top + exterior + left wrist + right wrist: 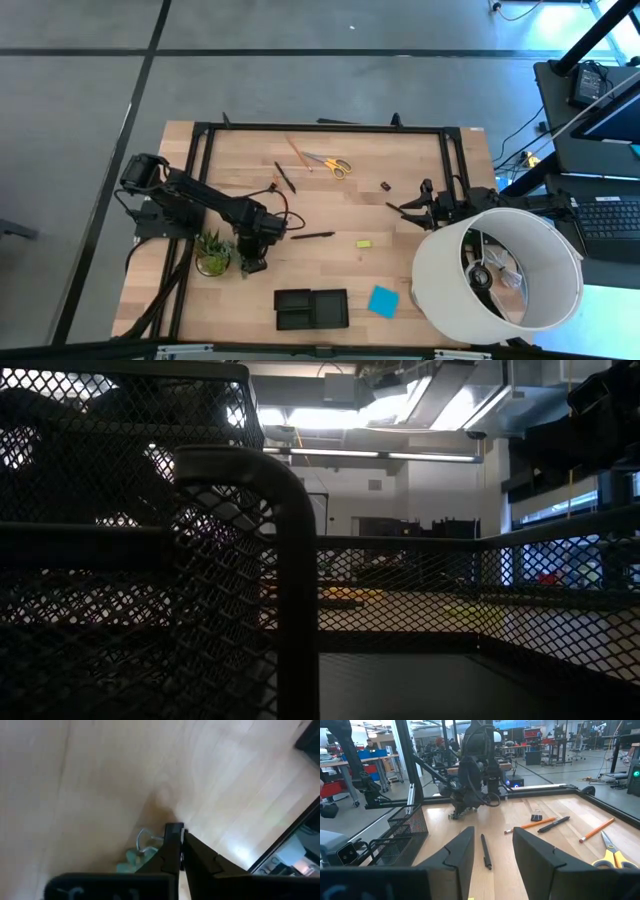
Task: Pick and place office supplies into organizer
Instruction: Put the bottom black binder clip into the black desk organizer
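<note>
Just past the organizer's (300, 292) left end, on its far side, the left claw (179, 831) is down at the wood with its fingers pinched fully together. A small clip (144, 840) sits right up against them. I honestly can't tell whether it's actually caught between the tips or just lying next to them.

So my read is we're at the grab step for the clip. The next move would be a careful lift to see if it comes up, then a short carry back to the organizer and a drop into one of its compartments. If it slipped out, that means reopening and trying again.

As for direction, the clip's wire loop sticks out sideways from the fingers. It's too small for me to call a long axis.

The right claw (493, 832) waits well off beyond the organizer's right end, fingers apart and holding nothing. A black pen (313, 236) lies on the organizer's far side, its long axis roughly parallel to the organizer's long edge.
</note>
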Robot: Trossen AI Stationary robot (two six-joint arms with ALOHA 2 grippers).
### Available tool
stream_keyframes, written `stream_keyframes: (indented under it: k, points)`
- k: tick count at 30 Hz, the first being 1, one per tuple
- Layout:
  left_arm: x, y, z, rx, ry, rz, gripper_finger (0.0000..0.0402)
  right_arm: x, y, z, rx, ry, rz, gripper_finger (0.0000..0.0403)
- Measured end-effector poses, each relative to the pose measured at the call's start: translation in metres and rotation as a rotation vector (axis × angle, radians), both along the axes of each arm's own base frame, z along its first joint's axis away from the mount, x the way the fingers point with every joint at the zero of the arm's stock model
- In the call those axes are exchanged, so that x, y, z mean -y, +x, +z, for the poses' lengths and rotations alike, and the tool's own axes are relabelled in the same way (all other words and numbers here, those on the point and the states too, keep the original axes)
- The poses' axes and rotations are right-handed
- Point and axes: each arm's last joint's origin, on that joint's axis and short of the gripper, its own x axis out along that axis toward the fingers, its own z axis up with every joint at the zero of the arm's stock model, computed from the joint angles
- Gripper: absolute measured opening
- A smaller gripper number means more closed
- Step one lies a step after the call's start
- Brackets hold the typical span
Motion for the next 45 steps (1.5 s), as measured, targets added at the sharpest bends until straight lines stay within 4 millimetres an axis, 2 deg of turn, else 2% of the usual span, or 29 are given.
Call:
stream_keyframes:
  k: [9,14,18,22,26,31,35,39,45]
  points:
    - [0.001,-0.001,0.006,0.103,-0.004,-0.125,0.0003,0.000,0.000,0.000,0.000,0.000,0.000,0.0137]
    - [0.002,-0.007,0.029,0.195,-0.022,-0.132,0.0002,0.000,0.000,0.000,0.000,0.000,0.000,0.0137]
    - [0.009,-0.014,0.054,0.364,0.009,-0.161,0.0002,0.000,0.000,0.000,0.000,0.000,0.000,0.0137]
    - [0.028,-0.022,0.086,0.640,0.076,-0.208,0.0002,0.000,0.000,0.000,-0.001,0.004,0.000,0.0137]
    - [0.054,-0.038,0.116,0.920,0.162,-0.239,0.0002,0.000,0.000,0.000,0.000,0.004,0.000,0.0137]
    - [0.094,-0.051,0.135,1.266,0.310,-0.336,0.0002,0.000,0.000,0.000,0.000,0.004,0.000,0.0137]
    - [0.125,-0.049,0.129,1.406,0.441,-0.420,0.0002,0.000,0.000,0.000,0.000,0.005,0.000,0.0137]
    - [0.150,-0.036,0.114,1.494,0.464,-0.455,0.0002,0.000,0.000,0.000,-0.002,0.031,0.000,0.0137]
    - [0.168,-0.019,0.083,1.491,0.478,-0.457,0.0002,0.000,0.000,0.000,-0.002,0.030,0.000,0.0137]
